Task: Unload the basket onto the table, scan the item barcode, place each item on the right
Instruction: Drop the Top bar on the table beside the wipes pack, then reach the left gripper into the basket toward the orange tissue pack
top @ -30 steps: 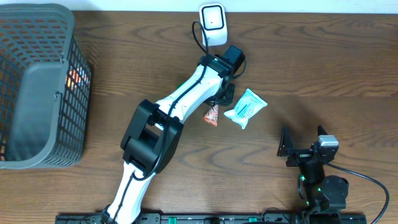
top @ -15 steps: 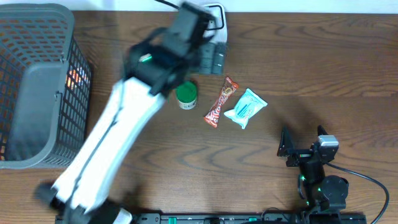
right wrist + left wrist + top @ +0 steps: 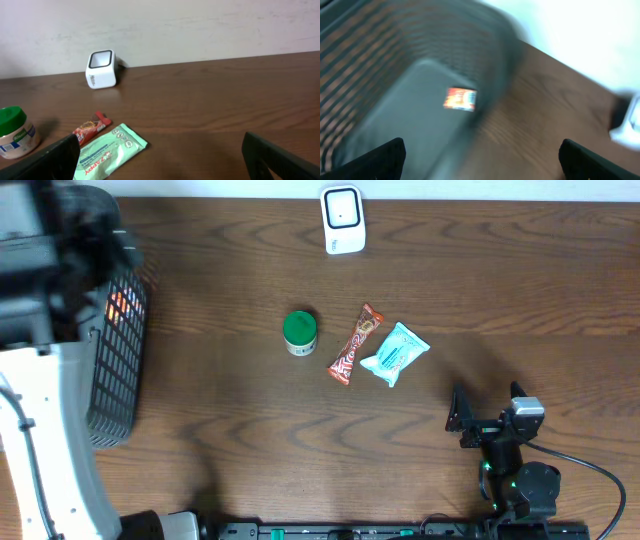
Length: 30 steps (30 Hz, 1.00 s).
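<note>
Basket, far left: orange packet lay on its floor, plain from the left wrist, a glimpse through mesh overhead. Left gripper hung above, fingers spread, empty. Mid-table, near the scanner: green-lidded jar, chocolate bar, mint pouch. Right gripper stood splayed, empty.

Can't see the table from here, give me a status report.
Left gripper open above basket. Right gripper open, empty. Jar, candy bar, packet on table; scanner clear.
</note>
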### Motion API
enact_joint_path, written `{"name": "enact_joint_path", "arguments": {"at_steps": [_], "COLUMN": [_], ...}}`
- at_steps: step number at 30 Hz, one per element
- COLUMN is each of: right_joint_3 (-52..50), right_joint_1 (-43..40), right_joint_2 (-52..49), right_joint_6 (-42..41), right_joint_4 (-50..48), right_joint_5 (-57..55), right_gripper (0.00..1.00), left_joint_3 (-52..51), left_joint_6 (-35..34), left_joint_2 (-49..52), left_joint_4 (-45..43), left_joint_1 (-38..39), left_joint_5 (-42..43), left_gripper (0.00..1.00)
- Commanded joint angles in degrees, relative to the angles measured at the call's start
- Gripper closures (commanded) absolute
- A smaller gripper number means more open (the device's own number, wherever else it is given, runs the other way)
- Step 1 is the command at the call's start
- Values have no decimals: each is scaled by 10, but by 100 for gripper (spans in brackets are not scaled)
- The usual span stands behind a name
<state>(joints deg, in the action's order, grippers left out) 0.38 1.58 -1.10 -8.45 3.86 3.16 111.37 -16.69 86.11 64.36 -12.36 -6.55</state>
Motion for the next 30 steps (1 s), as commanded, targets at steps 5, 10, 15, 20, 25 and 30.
{"name": "enact_joint_path", "arguments": {"at_steps": [5, 10, 15, 20, 25, 30], "right_joint_3": [0, 0, 0, 0, 0, 0], "right_joint_1": [6, 6, 6, 6, 6, 6], "right_joint_2": [1, 1, 1, 1, 1, 1], "right_joint_6": [6, 6, 6, 6, 6, 6], "right_joint_4": [2, 2, 2, 2, 2, 2], "right_joint_5": [0, -1, 0, -1, -1, -1], "right_gripper": [1, 1, 1, 1, 1, 1], "left_joint_3": [-18, -18, -18, -18, -18, -18], "left_joint_6": [-305, -336, -358, -478, -516, -516], "left_joint_2": [22, 62, 128, 210, 288, 349], "left_joint_4": [3, -2, -16, -18, -44, -63], "left_joint_1": [-155, -151, -148, -148, -144, -135], "left_joint_5": [51, 51, 50, 40, 61, 76], "left_gripper": [2, 2, 2, 2, 2, 2]}}
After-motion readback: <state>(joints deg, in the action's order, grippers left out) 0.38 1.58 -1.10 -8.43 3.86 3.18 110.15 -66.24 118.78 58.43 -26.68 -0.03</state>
